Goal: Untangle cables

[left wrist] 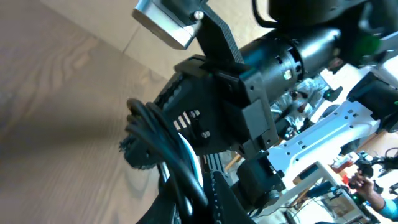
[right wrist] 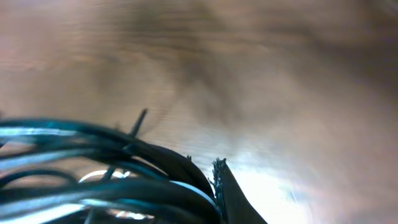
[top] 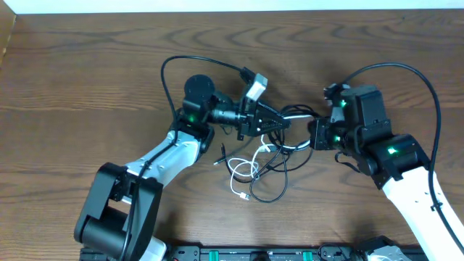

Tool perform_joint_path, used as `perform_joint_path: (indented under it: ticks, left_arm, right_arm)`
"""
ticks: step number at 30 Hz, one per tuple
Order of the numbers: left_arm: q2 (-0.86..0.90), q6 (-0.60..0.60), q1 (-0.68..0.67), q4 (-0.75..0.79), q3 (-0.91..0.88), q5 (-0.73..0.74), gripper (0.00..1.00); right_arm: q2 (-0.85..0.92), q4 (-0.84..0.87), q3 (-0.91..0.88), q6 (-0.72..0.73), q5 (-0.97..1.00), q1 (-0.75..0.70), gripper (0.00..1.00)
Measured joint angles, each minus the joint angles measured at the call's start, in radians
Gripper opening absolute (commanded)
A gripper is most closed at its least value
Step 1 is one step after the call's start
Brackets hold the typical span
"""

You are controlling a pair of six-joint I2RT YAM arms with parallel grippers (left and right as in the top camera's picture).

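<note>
Over the wooden table [top: 87, 87], left fingers [top: 280, 123] and right fingers [top: 315, 135] both clamped tight on the cables [top: 270, 168]

Robotics lab: left arm [top: 165, 156], right arm [top: 406, 170] at wooden table [top: 72, 80]; white equipment frames [left wrist: 323, 127] behind.

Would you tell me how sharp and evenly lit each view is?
Overhead: sharp and evenly lit, the cables crisp against the table. Left wrist: foreground cables soft, background bright. Right wrist: blurred throughout, white glare on the table at lower right.
</note>
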Motion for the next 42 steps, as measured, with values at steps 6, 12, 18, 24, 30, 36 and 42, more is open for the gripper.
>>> perform_joint_path:
  ticks: [6, 12, 18, 24, 30, 36, 42]
  left_arm:
    - [0.006, -0.005, -0.007, -0.001, 0.0, -0.016, 0.09]
    - [-0.009, -0.015, 0.102, 0.014, 0.0, 0.059, 0.08]
    - [-0.032, -0.028, 0.237, 0.023, 0.0, 0.111, 0.09]
    - [-0.032, -0.033, 0.233, 0.021, 0.001, 0.129, 0.31]
    - [-0.032, -0.031, 0.222, 0.022, 0.001, 0.131, 0.55]
    - [-0.032, -0.031, 0.222, 0.023, 0.001, 0.132, 0.66]
    - [-0.032, -0.031, 0.222, 0.024, 0.001, 0.132, 0.66]
  right_arm:
    - [-0.002, -0.059, 0.006, 0.16, 0.136, -0.001, 0.01]
    - [0.01, -0.1, -0.008, 0.269, 0.405, -0.144, 0.01]
    - [0.027, -0.095, -0.025, 0.306, 0.596, -0.28, 0.01]
    - [0.027, 0.072, -0.027, 0.026, 0.26, -0.283, 0.01]
    - [0.027, 0.103, -0.027, -0.393, -0.28, -0.279, 0.01]
    - [0.027, 0.094, -0.027, -0.645, -0.473, -0.279, 0.01]
    - [0.027, 0.101, -0.027, -0.731, -0.546, -0.279, 0.01]
